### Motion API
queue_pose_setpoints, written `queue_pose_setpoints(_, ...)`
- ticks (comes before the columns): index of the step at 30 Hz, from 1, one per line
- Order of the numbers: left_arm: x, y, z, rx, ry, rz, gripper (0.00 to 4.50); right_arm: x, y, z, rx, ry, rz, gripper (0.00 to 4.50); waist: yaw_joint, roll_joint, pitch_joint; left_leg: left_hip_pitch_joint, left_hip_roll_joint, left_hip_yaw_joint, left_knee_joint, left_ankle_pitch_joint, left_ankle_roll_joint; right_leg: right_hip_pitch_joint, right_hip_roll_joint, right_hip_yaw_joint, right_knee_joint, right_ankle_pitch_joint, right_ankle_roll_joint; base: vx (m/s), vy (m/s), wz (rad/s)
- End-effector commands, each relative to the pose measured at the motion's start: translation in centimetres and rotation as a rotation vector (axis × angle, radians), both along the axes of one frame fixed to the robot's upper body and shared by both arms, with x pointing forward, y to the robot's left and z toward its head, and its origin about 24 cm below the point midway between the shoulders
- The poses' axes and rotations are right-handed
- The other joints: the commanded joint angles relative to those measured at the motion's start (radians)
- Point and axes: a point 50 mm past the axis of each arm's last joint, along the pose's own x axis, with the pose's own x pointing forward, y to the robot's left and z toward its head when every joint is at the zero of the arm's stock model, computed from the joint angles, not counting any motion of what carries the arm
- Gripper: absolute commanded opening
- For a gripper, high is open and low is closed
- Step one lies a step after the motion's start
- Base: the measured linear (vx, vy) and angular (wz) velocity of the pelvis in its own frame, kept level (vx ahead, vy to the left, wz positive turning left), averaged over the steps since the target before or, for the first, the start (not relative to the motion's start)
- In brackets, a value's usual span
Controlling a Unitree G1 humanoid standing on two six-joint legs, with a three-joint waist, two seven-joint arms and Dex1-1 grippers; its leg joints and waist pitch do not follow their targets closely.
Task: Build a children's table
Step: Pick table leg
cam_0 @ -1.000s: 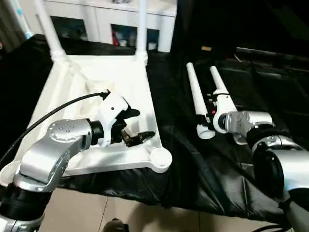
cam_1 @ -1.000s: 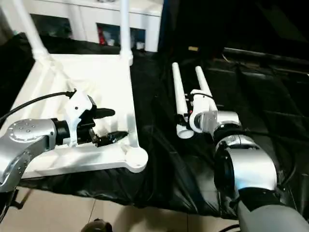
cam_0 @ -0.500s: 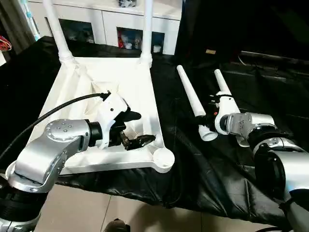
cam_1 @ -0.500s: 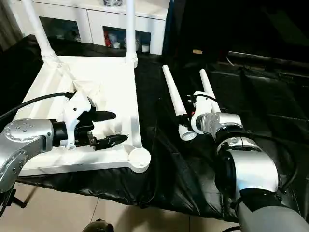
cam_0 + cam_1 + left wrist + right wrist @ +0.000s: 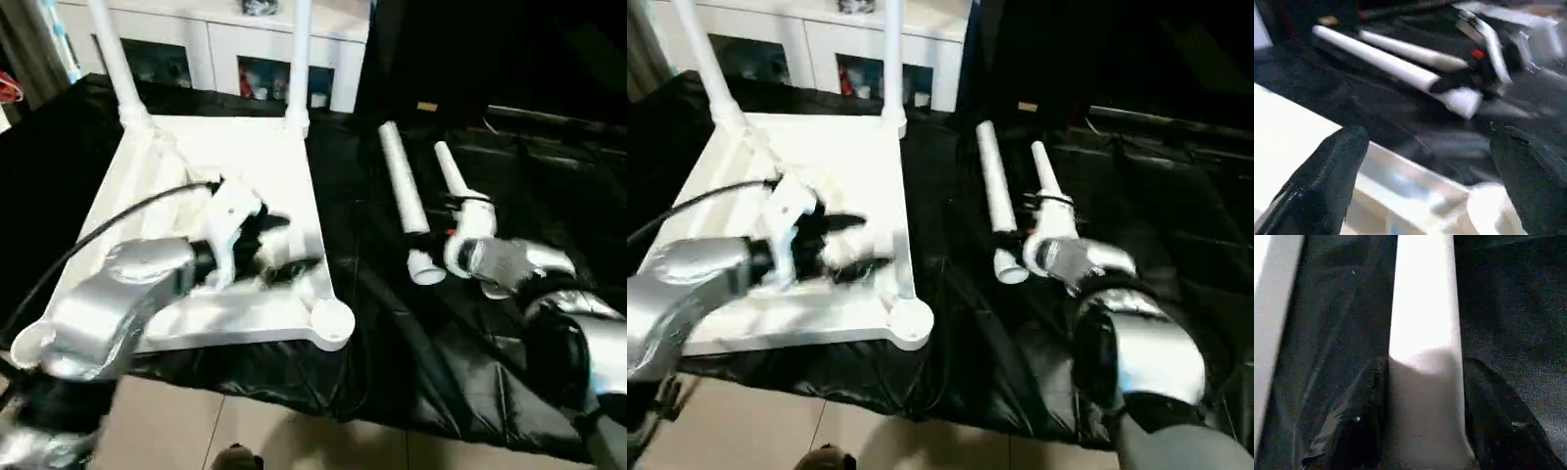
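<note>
Right claw [image 5: 1422, 431] grips one loose white leg [image 5: 453, 181] lying on the black-draped counter [image 5: 392, 323] beside a second leg [image 5: 404, 196]; left claw [image 5: 284, 245], fingers spread wide, hovers over the upturned tabletop [image 5: 235, 157], two legs upright in its far corners.

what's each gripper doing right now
left gripper: open, holding nothing, over the table top.
right gripper: closed on a leg.

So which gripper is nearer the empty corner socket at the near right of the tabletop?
Left. The left gripper hovers over the tabletop just beside that socket; the right gripper sits across the black cloth, around a loose leg.
</note>
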Motion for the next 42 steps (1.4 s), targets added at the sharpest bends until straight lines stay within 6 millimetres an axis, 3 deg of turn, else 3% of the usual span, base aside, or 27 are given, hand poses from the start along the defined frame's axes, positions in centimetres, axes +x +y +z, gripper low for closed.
queue_pose_setpoints(1,1.1,-0.4,0.6,-0.051,-0.037,0.055,4.50,0.2,-0.6,0.9,0.085,-0.096,0.013,1.93,-0.008,0.027,-0.077,0.023,0.039,-0.010,-0.064,-0.152,-0.051,0.037,-0.068,0.028,-0.063,0.028,-0.224,0.000,0.000,0.00)
queue_pose_setpoints(3,1.7,-0.9,0.8,-0.090,-0.039,0.080,4.50,0.1,-0.6,1.1,0.142,-0.144,0.041,1.93,-0.007,0.023,-0.080,0.022,0.039,-0.008,-0.060,-0.136,-0.032,0.043,-0.067,0.027,-0.062,0.074,-0.238,0.000,0.000,0.00)
queue_pose_setpoints(4,2.2,-1.4,0.9,-0.122,-0.041,0.095,4.50,0.0,-0.6,1.4,0.192,-0.184,0.060,1.93,-0.002,0.028,-0.081,0.018,0.037,-0.008,-0.057,-0.110,-0.012,0.045,-0.065,0.026,-0.059,0.109,-0.247,0.000,0.000,0.00)
queue_pose_setpoints(5,2.8,-2.0,1.3,-0.161,-0.043,0.120,4.50,-0.1,-0.6,1.8,0.258,-0.248,0.077,1.93,-0.003,0.024,-0.081,0.017,0.037,-0.006,-0.056,-0.104,-0.001,0.046,-0.065,0.026,-0.062,0.120,-0.250,0.000,0.000,0.00)
queue_pose_setpoints(6,2.9,-2.1,1.3,-0.168,-0.043,0.125,4.50,-0.1,-0.6,1.9,0.270,-0.261,0.079,1.93,0.000,0.032,-0.083,0.018,0.038,-0.007,-0.053,-0.093,0.014,0.047,-0.065,0.026,-0.061,0.151,-0.256,0.000,0.000,0.00)
queue_pose_setpoints(7,3.4,-2.4,1.6,-0.195,-0.045,0.146,4.50,-0.3,-0.7,2.2,0.313,-0.309,0.084,1.93,0.000,0.029,-0.085,0.018,0.039,-0.008,-0.051,-0.081,0.028,0.048,-0.065,0.023,-0.057,0.172,-0.270,0.000,0.000,0.00)
queue_pose_setpoints(8,3.6,-2.6,1.7,-0.209,-0.043,0.156,4.50,-0.3,-0.8,2.2,0.328,-0.327,0.082,1.93,-0.001,0.031,-0.085,0.013,0.037,-0.009,-0.050,-0.073,0.035,0.050,-0.066,0.023,-0.055,0.177,-0.275,0.000,0.000,0.00)
queue_pose_setpoints(12,4.8,-3.6,1.8,-0.310,0.005,0.196,4.50,-1.5,-0.7,3.6,0.456,-0.525,0.125,1.93,0.006,0.042,-0.085,0.017,0.040,-0.010,-0.049,-0.084,0.065,0.048,-0.068,0.022,-0.062,0.142,-0.270,0.000,0.000,0.00)
queue_pose_setpoints(14,5.0,-4.1,1.7,-0.341,0.038,0.183,4.50,-2.1,-0.5,4.1,0.486,-0.572,0.158,1.93,0.008,0.042,-0.083,0.017,0.040,-0.010,-0.051,-0.087,0.075,0.048,-0.067,0.021,-0.069,0.123,-0.263,0.000,0.000,0.00)
queue_pose_setpoints(15,5.1,-4.6,1.7,-0.375,0.068,0.173,4.50,-2.8,-0.3,4.5,0.510,-0.606,0.192,1.93,0.007,0.050,-0.081,0.018,0.040,-0.012,-0.054,-0.094,0.071,0.045,-0.067,0.020,-0.071,0.092,-0.267,0.000,0.000,0.00)
queue_pose_setpoints(17,5.3,-6.2,1.7,-0.446,0.128,0.138,4.50,-4.6,0.5,5.6,0.587,-0.690,0.286,1.93,0.013,0.046,-0.083,0.020,0.044,-0.013,-0.054,-0.104,0.071,0.047,-0.070,0.022,-0.072,0.073,-0.260,0.000,0.000,0.00)
queue_pose_setpoints(18,5.3,-7.3,1.9,-0.493,0.164,0.086,4.50,-5.6,1.2,6.1,0.624,-0.725,0.348,1.92,0.015,0.039,-0.080,0.018,0.042,-0.011,-0.055,-0.104,0.079,0.046,-0.070,0.022,-0.079,0.055,-0.250,0.000,0.000,0.00)
queue_pose_setpoints(20,5.3,-7.8,2.2,-0.518,0.171,0.056,4.50,-6.1,1.5,6.2,0.635,-0.725,0.382,1.92,0.018,0.041,-0.079,0.016,0.045,-0.015,-0.058,-0.110,0.074,0.043,-0.075,0.020,-0.080,0.007,-0.253,0.000,0.000,0.00)
queue_pose_setpoints(21,5.3,-8.2,2.5,-0.542,0.185,0.040,4.50,-6.5,1.9,6.2,0.647,-0.725,0.414,1.92,0.015,0.019,-0.076,0.016,0.044,-0.009,-0.060,-0.119,0.068,0.043,-0.075,0.022,-0.089,-0.035,-0.242,0.000,0.000,0.00)
queue_pose_setpoints(23,5.4,-9.1,3.1,-0.586,0.202,0.005,4.50,-7.3,2.6,6.4,0.675,-0.718,0.463,1.92,0.018,0.033,-0.075,0.016,0.045,-0.014,-0.061,-0.128,0.057,0.041,-0.082,0.023,-0.090,-0.086,-0.232,0.000,0.000,0.00)
queue_pose_setpoints(24,5.4,-9.5,3.6,-0.622,0.218,-0.030,4.50,-7.7,3.1,6.5,0.684,-0.707,0.486,1.92,0.017,0.023,-0.072,0.017,0.042,-0.012,-0.063,-0.131,0.053,0.040,-0.082,0.024,-0.096,-0.116,-0.217,0.000,0.000,0.00)
queue_pose_setpoints(26,5.3,-9.7,4.0,-0.648,0.231,-0.054,4.50,-7.8,3.3,6.5,0.685,-0.696,0.501,1.91,0.015,0.023,-0.071,0.014,0.042,-0.014,-0.065,-0.120,0.049,0.040,-0.084,0.023,-0.095,-0.125,-0.213,0.000,0.000,0.00)
queue_pose_setpoints(28,4.7,-10.2,5.3,-0.760,0.253,-0.144,4.50,-8.2,4.0,6.6,0.686,-0.672,0.536,1.91,0.011,0.014,-0.070,0.011,0.041,-0.013,-0.063,-0.104,0.048,0.041,-0.085,0.021,-0.092,-0.119,-0.211,0.000,0.000,0.00)
queue_pose_setpoints(29,4.6,-10.3,5.6,-0.784,0.259,-0.167,4.50,-8.3,4.1,6.6,0.686,-0.667,0.540,1.91,0.013,0.017,-0.073,0.011,0.041,-0.013,-0.062,-0.094,0.048,0.041,-0.086,0.021,-0.091,-0.111,-0.215,0.000,0.000,0.00)
queue_pose_setpoints(30,4.5,-10.4,5.7,-0.792,0.258,-0.181,4.50,-8.3,4.1,6.6,0.687,-0.665,0.539,1.91,0.012,0.010,-0.074,0.011,0.042,-0.012,-0.060,-0.075,0.057,0.040,-0.085,0.021,-0.089,-0.083,-0.219,0.000,0.000,0.00)
queue_pose_setpoints(32,4.4,-10.5,5.7,-0.788,0.256,-0.187,4.50,-8.3,4.2,6.6,0.684,-0.660,0.539,1.91,0.013,0.014,-0.073,0.011,0.045,-0.012,-0.061,-0.073,0.067,0.036,-0.085,0.019,-0.089,-0.061,-0.222,0.000,0.000,0.00)
queue_pose_setpoints(33,4.3,-10.6,5.5,-0.761,0.252,-0.194,4.50,-8.2,4.6,6.6,0.656,-0.645,0.554,1.91,0.010,0.000,-0.071,0.010,0.045,-0.010,-0.063,-0.078,0.070,0.038,-0.084,0.018,-0.092,-0.064,-0.215,0.000,0.000,0.00)
queue_pose_setpoints(35,4.3,-10.7,5.2,-0.738,0.261,-0.183,4.50,-8.0,5.0,6.6,0.625,-0.633,0.570,1.91,0.013,0.009,-0.071,0.014,0.048,-0.012,-0.064,-0.083,0.061,0.035,-0.087,0.018,-0.092,-0.080,-0.203,0.000,0.000,0.00)
queue_pose_setpoints(38,5.0,-10.6,4.4,-0.662,0.275,-0.065,4.50,-7.3,5.7,7.2,0.522,-0.641,0.565,1.91,0.009,0.001,-0.070,0.013,0.051,-0.014,-0.070,-0.086,0.034,0.039,-0.088,0.016,-0.091,-0.071,-0.184,0.000,0.000,0.00)
queue_pose_setpoints(42,6.2,-9.7,4.2,-0.611,0.259,0.088,4.12,-6.4,7.0,7.8,0.341,-0.654,0.534,1.91,0.003,-0.001,-0.069,0.014,0.048,-0.014,-0.071,-0.080,0.009,0.038,-0.085,0.017,-0.090,-0.061,-0.162,0.000,0.000,0.00)
